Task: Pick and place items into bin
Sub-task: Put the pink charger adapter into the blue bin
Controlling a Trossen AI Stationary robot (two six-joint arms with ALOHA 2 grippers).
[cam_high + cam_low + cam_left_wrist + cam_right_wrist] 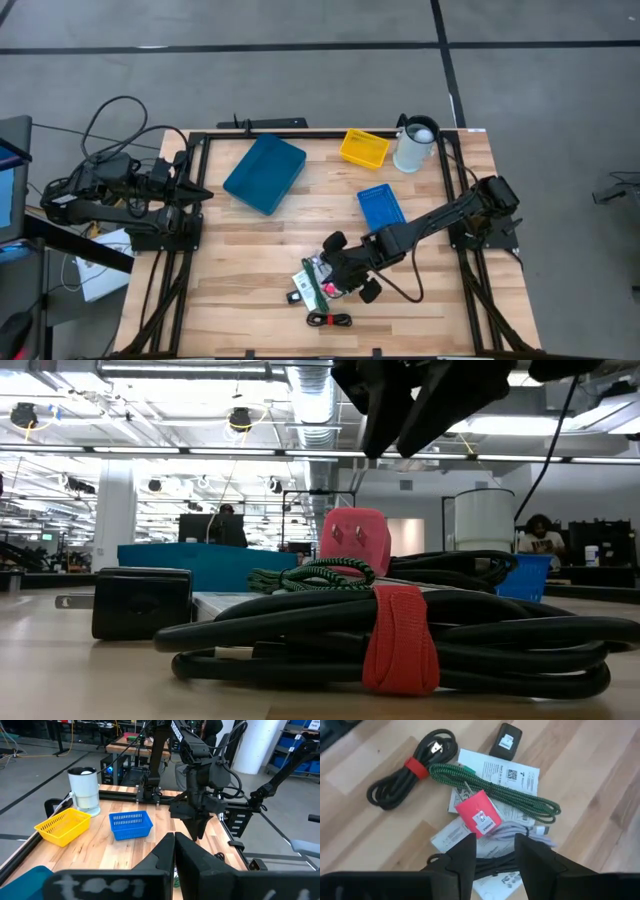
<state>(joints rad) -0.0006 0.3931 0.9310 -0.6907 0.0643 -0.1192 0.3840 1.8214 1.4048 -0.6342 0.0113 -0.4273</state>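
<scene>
Right wrist view: the right end effector point(494, 847) is hovering, fingers narrowly parted and empty, above the red-pink piece point(479, 813) and green cord point(490, 786). Left end effector point(196, 191) is waiting at the surface point(240, 260) edge, fingers together.

Open-plan lab, exposed ceiling ducts point(300, 390), workbenches, concrete floor point(300, 80)

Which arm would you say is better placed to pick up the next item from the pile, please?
Right, probably: the right gripper hangs open directly above the red-pink adapter in the pile, while the left gripper sits at the table's left edge.
</scene>
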